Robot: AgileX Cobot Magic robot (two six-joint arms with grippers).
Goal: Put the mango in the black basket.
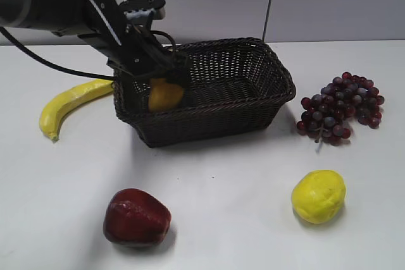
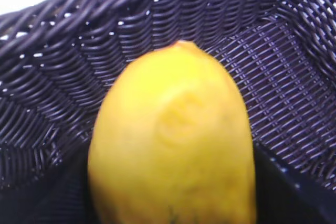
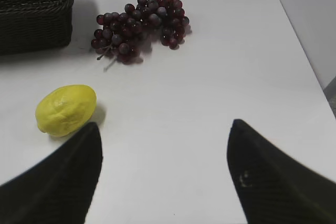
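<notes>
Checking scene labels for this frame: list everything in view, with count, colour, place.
mango: 1, yellow-orange, inside the black basket at its left end, held by the left pincer
black basket: 1, dark woven wicker, table centre
banana: 1, yellow, left of the basket
apple: 1, dark red, front left
lemon: 1, bright yellow, front right
grapes: 1 bunch, dark red-purple, right of the basket
table: 1, white
left pincer: 1, black, reaching into the basket
right pincer: 1, black, open above the table near the lemon

Bright, even light, soft shadows under fruit; the close mango (image 2: 173,145) is blurred.
</notes>
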